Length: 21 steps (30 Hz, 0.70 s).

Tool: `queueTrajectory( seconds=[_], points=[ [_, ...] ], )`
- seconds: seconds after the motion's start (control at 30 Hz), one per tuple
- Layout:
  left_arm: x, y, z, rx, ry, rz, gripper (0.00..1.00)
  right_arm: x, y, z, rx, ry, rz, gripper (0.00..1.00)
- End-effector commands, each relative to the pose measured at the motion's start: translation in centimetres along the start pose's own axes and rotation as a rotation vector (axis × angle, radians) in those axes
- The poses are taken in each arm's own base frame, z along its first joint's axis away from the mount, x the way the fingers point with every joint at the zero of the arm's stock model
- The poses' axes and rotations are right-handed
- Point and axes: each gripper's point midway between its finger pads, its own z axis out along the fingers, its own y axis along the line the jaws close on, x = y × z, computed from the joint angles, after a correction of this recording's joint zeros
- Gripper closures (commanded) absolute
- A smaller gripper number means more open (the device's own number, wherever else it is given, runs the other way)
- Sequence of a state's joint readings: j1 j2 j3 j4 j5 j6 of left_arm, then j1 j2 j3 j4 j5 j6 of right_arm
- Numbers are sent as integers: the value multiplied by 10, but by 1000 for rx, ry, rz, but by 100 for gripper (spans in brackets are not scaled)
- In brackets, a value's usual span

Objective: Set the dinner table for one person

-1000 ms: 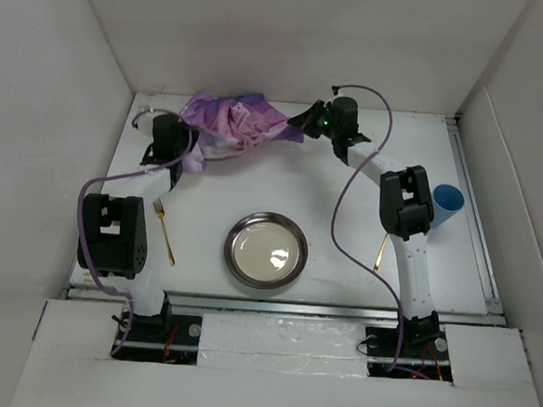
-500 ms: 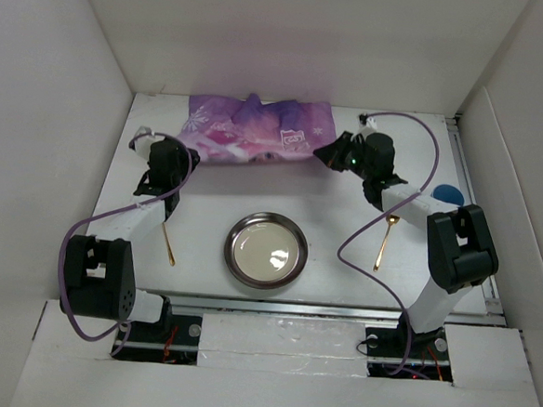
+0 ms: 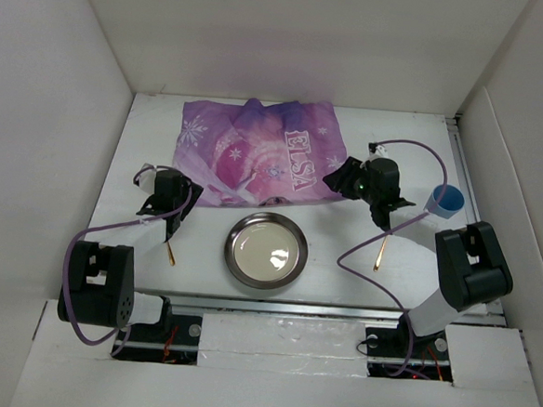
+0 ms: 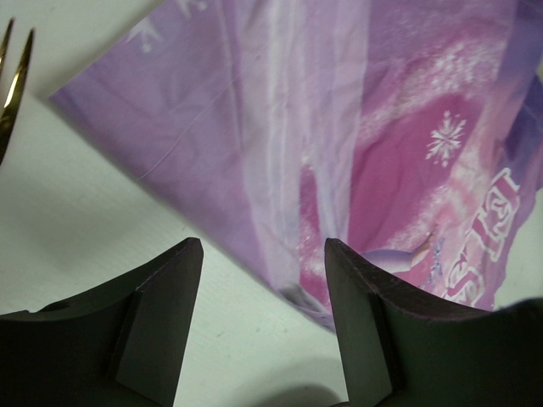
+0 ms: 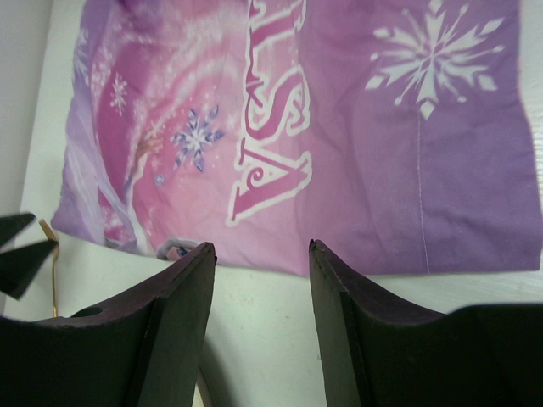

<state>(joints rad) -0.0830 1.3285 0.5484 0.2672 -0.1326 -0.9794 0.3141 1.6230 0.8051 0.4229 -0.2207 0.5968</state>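
Note:
The dinner table (image 3: 416, 139) is a plain white top. A purple "ELSA" mat (image 3: 256, 151) lies spread across its back half, somewhat rumpled at the left. My left gripper (image 3: 180, 200) stands open just off the mat's near-left corner, its jaws around bare table with the mat (image 4: 365, 127) just beyond its fingertips (image 4: 191, 254). My right gripper (image 3: 334, 182) is open at the near-right edge, with the mat (image 5: 339, 127) just past its fingertips (image 5: 204, 259). Neither holds anything.
A round metal plate (image 3: 266, 250) sits front centre. A gold fork (image 3: 168, 250) lies partly under the left arm, its tines (image 4: 13, 85) near the mat. A gold utensil (image 3: 380, 253) lies right of the plate. A blue cup (image 3: 447, 199) stands upright at the right.
Both grippers, earlier shut on the bunched mat, have pulled it out flat towards the front, then opened and let go of its near corners.

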Motion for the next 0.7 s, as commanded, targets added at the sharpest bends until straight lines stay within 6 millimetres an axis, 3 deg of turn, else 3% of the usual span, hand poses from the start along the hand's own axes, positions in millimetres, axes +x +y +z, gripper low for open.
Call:
queueTrajectory(
  seconds=[0.0, 0.1, 0.17, 0.3, 0.53, 0.67],
  points=[
    [4, 14, -4, -64, 10, -46, 44, -15, -12, -17, 85, -62, 12, 45],
    [3, 25, -1, -152, 15, -47, 49, -8, -30, -30, 154, -52, 61, 43],
    [0, 27, 2, -186, 7, -58, 50, 7, -41, -35, 173, -26, 90, 43],
    [-4, 38, 11, -220, -1, -114, 49, 27, -58, -32, 189, 11, 148, 44],
    [-5, 37, 25, -259, 4, -168, 49, 15, -75, -29, 191, -22, 240, 43],
    [0, 43, 30, -302, 27, -168, 62, 11, -71, -16, 169, -24, 291, 43]
  ],
)
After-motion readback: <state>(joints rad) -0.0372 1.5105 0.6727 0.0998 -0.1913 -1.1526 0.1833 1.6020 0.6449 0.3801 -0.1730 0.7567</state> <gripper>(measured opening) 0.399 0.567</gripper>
